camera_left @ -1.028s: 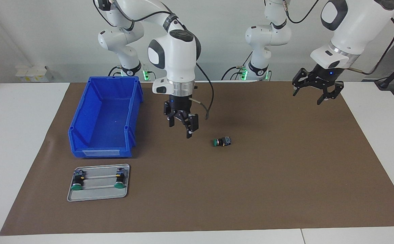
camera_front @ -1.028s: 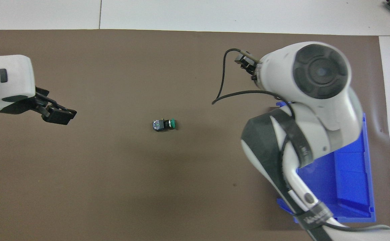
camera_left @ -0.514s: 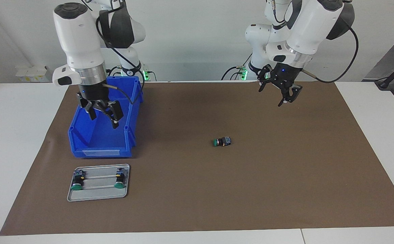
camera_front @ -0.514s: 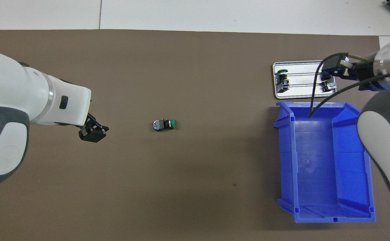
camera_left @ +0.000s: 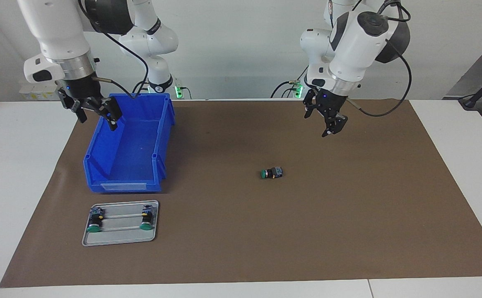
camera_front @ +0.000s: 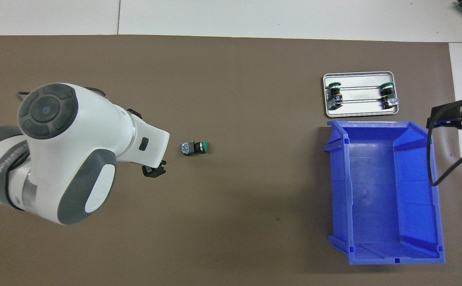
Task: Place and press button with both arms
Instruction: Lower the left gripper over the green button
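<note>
The brown mat point(camera_left: 348, 215) over the white table point(camera_left: 464, 140) looks matt and paper-like, faintly creased at its edge. The blue bin point(camera_left: 162, 124) is glossy moulded plastic (light glints along its walls). The tray point(camera_left: 119, 241) is brushed silvery metal. The button point(camera_left: 271, 173) has a smooth green plastic cap on a black body. The arms point(camera_left: 355, 41) wear smooth, glossy white shells with matt black joints.

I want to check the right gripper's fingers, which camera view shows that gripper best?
The facing view: the right gripper shows whole there, fingers spread open, raised high by the blue bin's end nearest the tray. In the overhead view only a black part of it shows at the picture's edge, beside the bin.
</note>
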Controlling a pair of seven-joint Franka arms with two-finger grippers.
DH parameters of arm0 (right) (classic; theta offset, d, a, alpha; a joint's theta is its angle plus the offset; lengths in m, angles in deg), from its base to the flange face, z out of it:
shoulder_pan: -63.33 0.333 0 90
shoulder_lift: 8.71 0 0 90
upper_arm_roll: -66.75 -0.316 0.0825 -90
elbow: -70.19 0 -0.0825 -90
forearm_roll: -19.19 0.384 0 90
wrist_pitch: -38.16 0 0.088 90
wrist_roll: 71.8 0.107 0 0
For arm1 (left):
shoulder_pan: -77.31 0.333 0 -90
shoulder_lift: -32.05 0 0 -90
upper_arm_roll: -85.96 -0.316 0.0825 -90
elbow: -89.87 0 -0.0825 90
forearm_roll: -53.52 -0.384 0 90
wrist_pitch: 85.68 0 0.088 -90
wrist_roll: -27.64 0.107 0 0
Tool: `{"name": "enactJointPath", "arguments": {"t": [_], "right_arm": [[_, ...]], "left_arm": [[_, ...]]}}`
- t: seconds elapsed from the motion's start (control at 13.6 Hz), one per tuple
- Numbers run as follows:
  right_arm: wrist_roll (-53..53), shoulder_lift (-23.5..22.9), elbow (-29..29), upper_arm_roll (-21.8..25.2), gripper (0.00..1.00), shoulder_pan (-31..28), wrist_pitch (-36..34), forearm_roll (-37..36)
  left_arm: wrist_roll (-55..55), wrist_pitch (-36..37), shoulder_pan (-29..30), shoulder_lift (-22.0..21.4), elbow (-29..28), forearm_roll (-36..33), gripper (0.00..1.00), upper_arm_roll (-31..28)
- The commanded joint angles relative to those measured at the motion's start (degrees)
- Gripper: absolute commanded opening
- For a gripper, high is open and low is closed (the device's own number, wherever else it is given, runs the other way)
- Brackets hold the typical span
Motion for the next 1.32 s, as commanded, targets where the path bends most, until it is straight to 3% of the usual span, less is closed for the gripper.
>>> {"name": "enactJointPath", "arguments": {"t": [0.0, 0.29, 0.59, 0.88, 1.25], "right_arm": [[-2.8, 0.2, 0.3, -0.4, 1.0, -1.5, -1.1, 2.1], [-7.8, -0.8, 2.7, -0.4, 1.0, -2.3, -4.5, 2.6], [-8.2, -1.1, 2.5, -0.4, 1.0, -2.1, -4.4, 1.3], [-8.3, -1.1, 2.4, -0.5, 1.0, -1.5, -4.2, 0.5], [-8.0, -1.0, 1.9, -0.6, 1.0, -1.4, -3.7, -0.2]], "left_arm": [[0.8, -6.1, -2.6, 1.8, -2.0, -1.0, 0.89, -0.9], [0.9, -12.7, -3.6, 3.3, -4.4, -1.0, 0.87, -0.9], [3.0, -18.5, -5.1, 10.2, -2.5, -1.1, 0.86, -1.0], [6.6, -19.2, -6.0, 16.7, 2.6, -2.6, 0.86, -1.0], [10.1, -23.1, -6.6, 19.4, 1.9, -3.5, 0.84, -1.0]]}}
